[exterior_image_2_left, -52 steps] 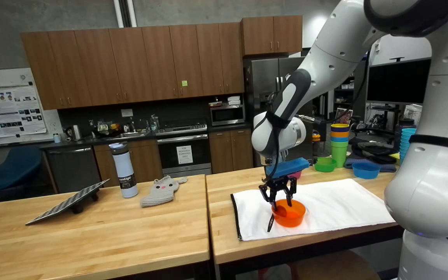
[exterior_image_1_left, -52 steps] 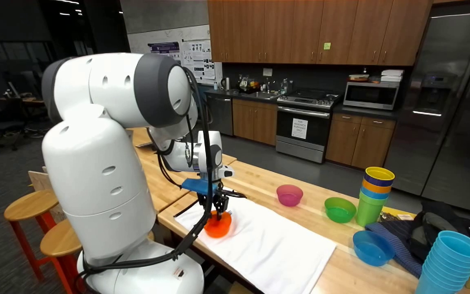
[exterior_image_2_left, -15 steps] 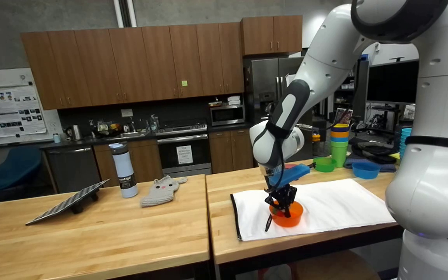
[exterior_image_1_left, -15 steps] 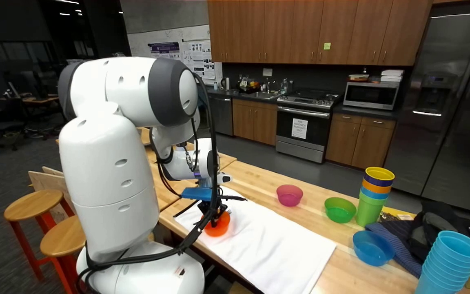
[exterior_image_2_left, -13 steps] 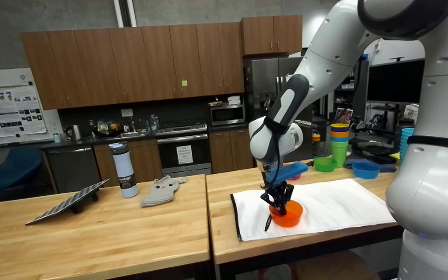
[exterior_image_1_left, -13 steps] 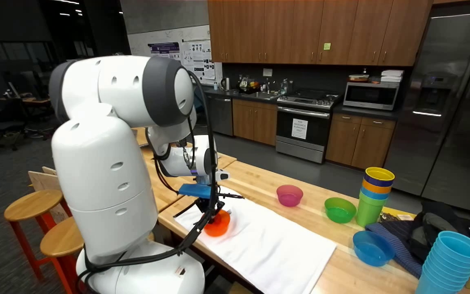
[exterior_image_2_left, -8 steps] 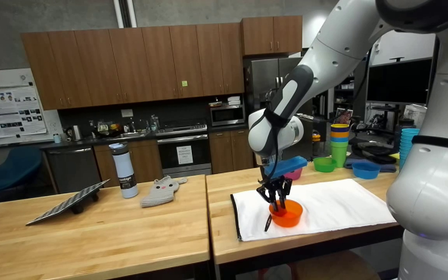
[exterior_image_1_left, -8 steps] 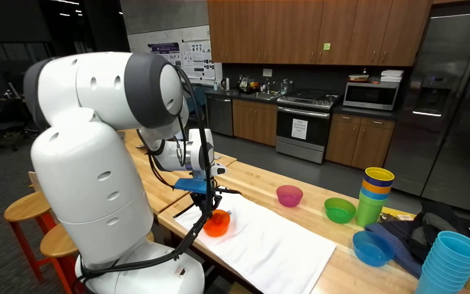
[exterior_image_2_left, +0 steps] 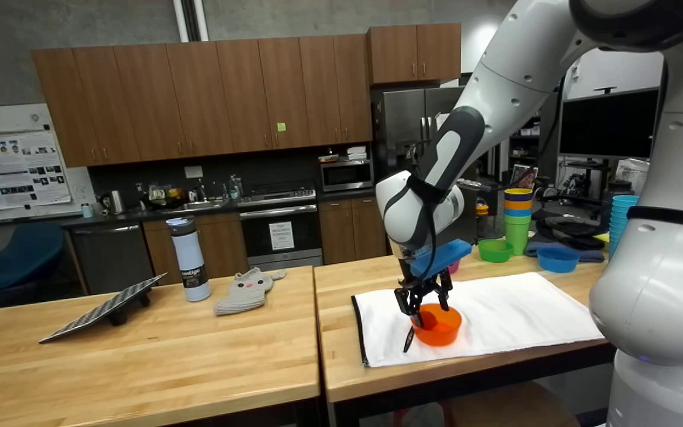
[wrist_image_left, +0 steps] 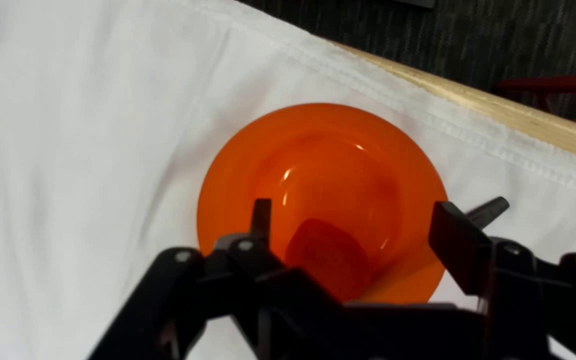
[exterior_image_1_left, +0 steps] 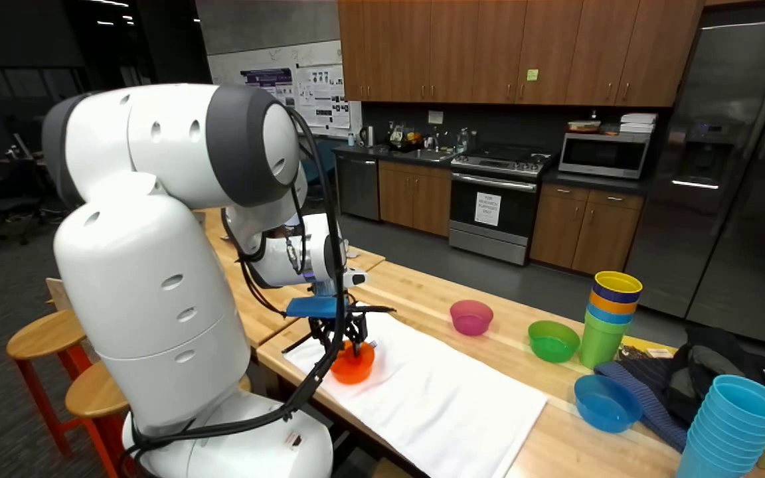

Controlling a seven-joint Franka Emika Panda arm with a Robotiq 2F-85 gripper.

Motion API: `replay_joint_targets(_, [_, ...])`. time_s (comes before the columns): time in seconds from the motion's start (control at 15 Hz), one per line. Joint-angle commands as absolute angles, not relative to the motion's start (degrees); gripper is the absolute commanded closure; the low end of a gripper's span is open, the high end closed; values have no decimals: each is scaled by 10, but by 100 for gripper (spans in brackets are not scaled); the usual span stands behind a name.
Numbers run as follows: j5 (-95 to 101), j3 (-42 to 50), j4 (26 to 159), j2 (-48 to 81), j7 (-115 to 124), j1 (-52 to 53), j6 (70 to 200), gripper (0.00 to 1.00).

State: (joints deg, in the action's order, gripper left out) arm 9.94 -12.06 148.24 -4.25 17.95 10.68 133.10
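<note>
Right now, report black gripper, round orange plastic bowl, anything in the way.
Gripper open over bowl. Bowl upright on white cloth; dark red shape inside, unclear. Possible snag: slim black rod poking past bowl.

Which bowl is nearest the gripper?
The orange bowl, under the open gripper. It alone sits on the white cloth; the pink bowl, green bowl and blue bowl stand farther off.
</note>
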Motion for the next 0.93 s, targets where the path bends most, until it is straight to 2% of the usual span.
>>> replay_joint_targets(0.0, [164,-121,1485,-46,170,101,1323,0])
replay_joint_targets(0.87, [181,-102,1481,-22,116,90,1383,0])
